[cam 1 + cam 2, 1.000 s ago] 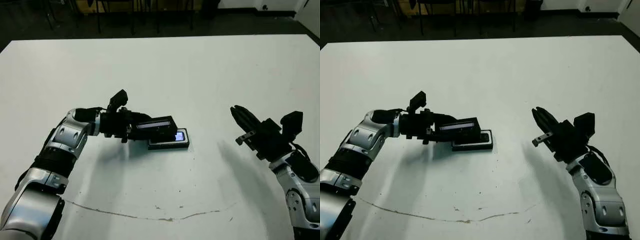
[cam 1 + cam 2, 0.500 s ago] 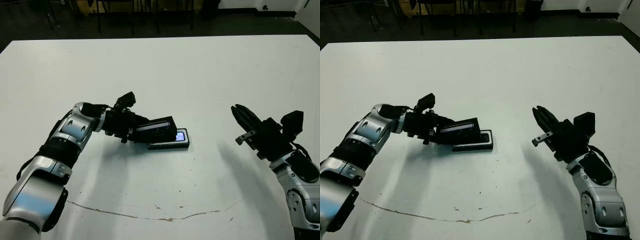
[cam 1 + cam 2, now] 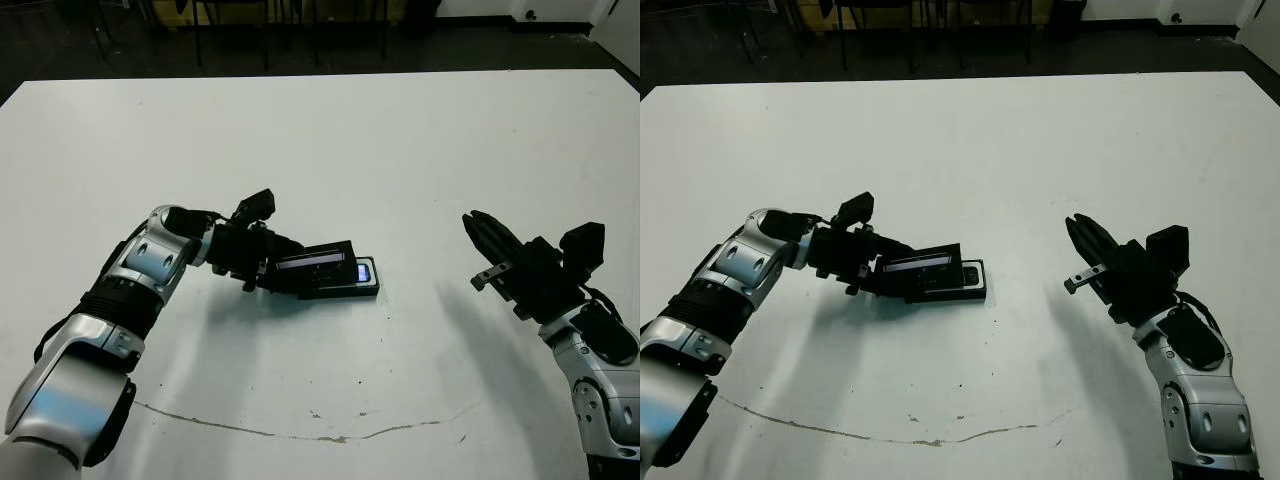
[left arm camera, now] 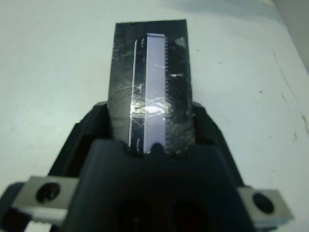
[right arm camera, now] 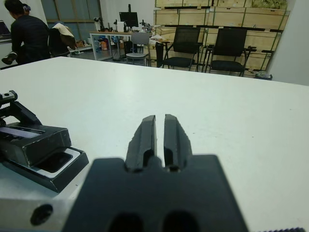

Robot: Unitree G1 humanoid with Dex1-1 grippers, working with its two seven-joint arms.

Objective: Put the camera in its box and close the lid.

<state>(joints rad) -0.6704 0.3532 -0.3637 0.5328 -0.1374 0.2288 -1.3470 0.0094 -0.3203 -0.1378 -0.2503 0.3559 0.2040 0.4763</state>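
Note:
My left gripper (image 3: 276, 270) is shut on the left end of the lid (image 3: 318, 264), a flat black cover with a glossy grey strip. The lid lies slanted low over the box (image 3: 350, 291), a shallow black tray on the table, and covers most of it. At the box's right end the camera's lit bluish screen (image 3: 362, 271) still shows inside. In the left wrist view the lid (image 4: 149, 77) sticks out between my fingers (image 4: 91, 130). My right gripper (image 3: 472, 222) hovers shut and holding nothing, well to the right of the box (image 5: 63, 169).
A thin dark line (image 3: 300, 432) runs across the white table (image 3: 400, 140) near its front edge. Beyond the far edge, the right wrist view shows black chairs (image 5: 229, 48), crates and a person (image 5: 24, 34) seated at a desk.
My left gripper has tipped the lid down and pushed it right, so it lies flatter and covers more of the box. The right arm has not moved.

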